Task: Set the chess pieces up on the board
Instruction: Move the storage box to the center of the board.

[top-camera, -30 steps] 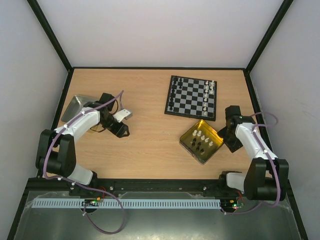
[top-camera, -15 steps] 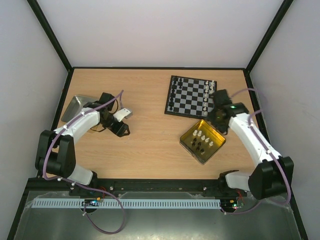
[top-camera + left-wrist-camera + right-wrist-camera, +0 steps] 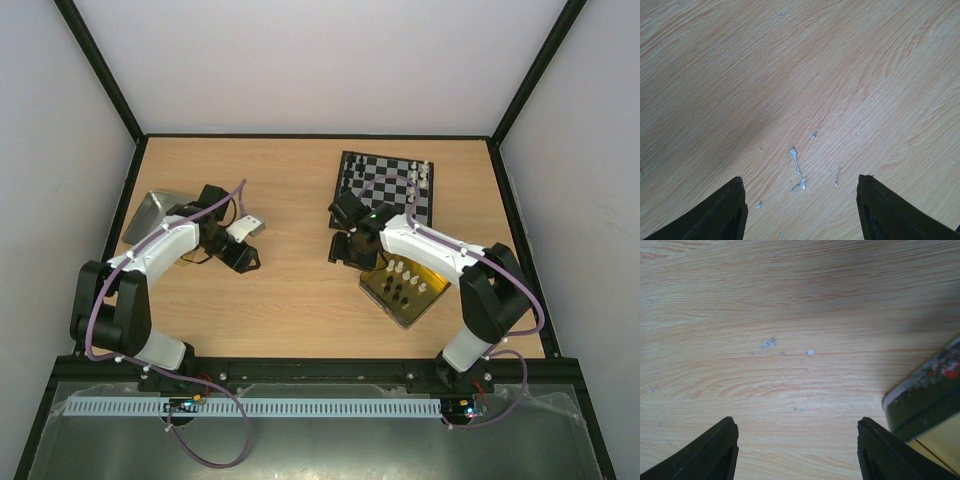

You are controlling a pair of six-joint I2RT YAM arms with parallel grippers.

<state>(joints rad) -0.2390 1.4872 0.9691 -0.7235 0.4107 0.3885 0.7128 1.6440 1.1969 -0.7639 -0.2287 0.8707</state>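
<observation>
The board (image 3: 385,195) lies at the back right, with black chess pieces (image 3: 346,182) along its left side and white ones (image 3: 419,178) along its right. More pieces stand in the gold tin (image 3: 432,296): white (image 3: 405,268) and black (image 3: 403,290). My right gripper (image 3: 345,250) is open and empty, low over bare wood (image 3: 797,450) at the board's near left corner. A dark edge (image 3: 925,402) shows at its right. My left gripper (image 3: 243,263) is open and empty over bare table (image 3: 800,205), far left of the board.
A silver tin lid (image 3: 150,213) lies at the far left by the left arm. My right arm stretches over the gold tin and the board's near edge. Black frame rails and white walls bound the table.
My right arm has swung from the table's right edge leftward, past the tin, to the board's near left corner. The left arm has not moved.
</observation>
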